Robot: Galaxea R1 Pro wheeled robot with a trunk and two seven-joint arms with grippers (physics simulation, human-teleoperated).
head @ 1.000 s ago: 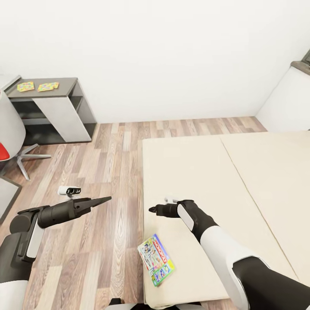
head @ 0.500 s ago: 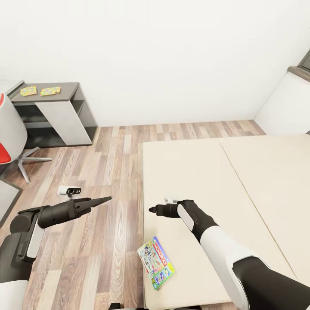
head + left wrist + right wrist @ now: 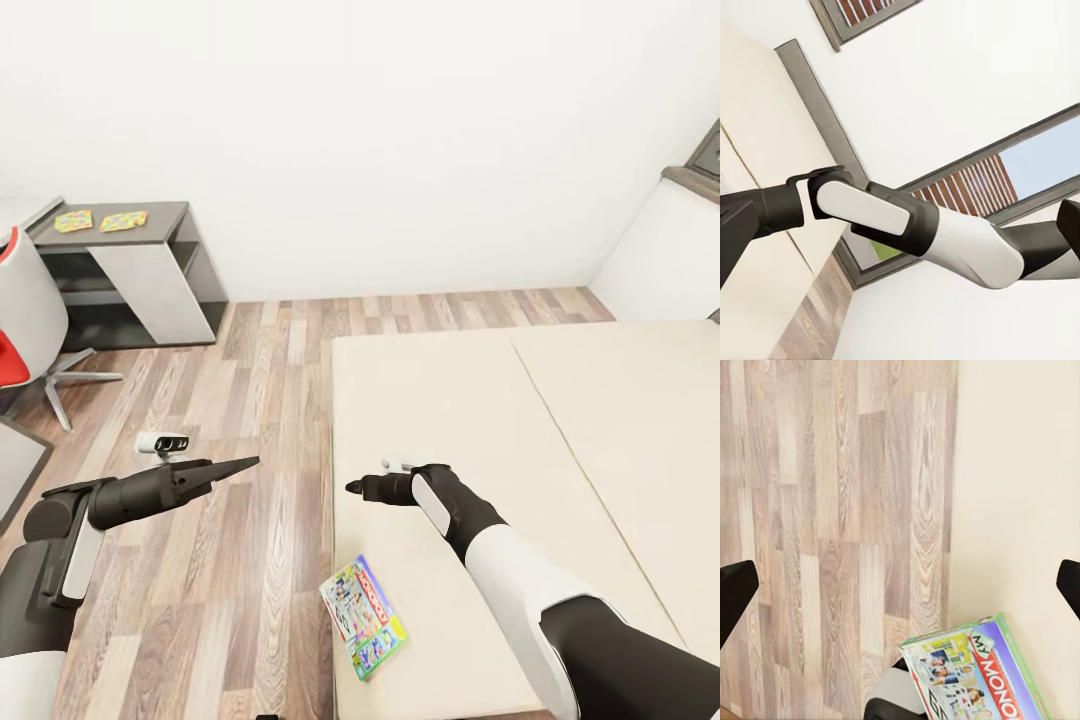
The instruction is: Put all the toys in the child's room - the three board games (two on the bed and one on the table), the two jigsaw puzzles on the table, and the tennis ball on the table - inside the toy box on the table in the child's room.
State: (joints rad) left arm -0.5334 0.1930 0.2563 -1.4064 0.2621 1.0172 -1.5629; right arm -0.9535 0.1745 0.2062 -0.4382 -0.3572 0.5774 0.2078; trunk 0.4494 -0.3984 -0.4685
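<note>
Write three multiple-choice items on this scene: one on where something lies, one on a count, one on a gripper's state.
1. The colourful flat board game box lies:
A. on the beige mattress edge
B. on the wood-plank floor
C. on the grey desk

2. Bright puzzle-patterned sheets on the dark grey desk number:
A. one
B. two
C. four

3. The right gripper is:
A. shut on the box
B. shut on a ball
C. open, holding nothing

Answers: 1 A, it rests near the mattress corner. 2 B, two sheets lie side by side. 3 C, the right wrist view shows its fingertips wide apart, nothing between.
</note>
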